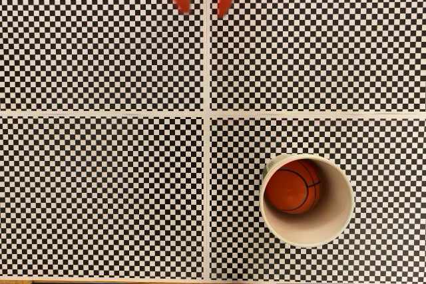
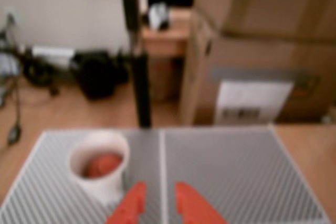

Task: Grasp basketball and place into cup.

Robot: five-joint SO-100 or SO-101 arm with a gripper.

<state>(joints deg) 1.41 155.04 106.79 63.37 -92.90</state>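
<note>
The orange basketball [image 1: 293, 186] with black seams lies inside the cream-white cup [image 1: 336, 224], which stands upright at the lower right of the checkered mat in the fixed view. The wrist view, blurred, has the cup [image 2: 100, 184] at the left with the ball [image 2: 102, 164] showing inside it. My orange gripper [image 1: 203, 10] reaches in from the top edge of the fixed view, far from the cup, its two fingers apart with nothing between them. At the bottom of the wrist view the gripper [image 2: 159, 188] stands open, to the right of the cup.
Pale seams divide the black-and-white checkered mat [image 1: 100, 184] into four panels. Past the mat's far edge, the wrist view has a black post [image 2: 139, 93], a cardboard box [image 2: 252, 51], a small wooden table [image 2: 163, 38] and cables on the floor.
</note>
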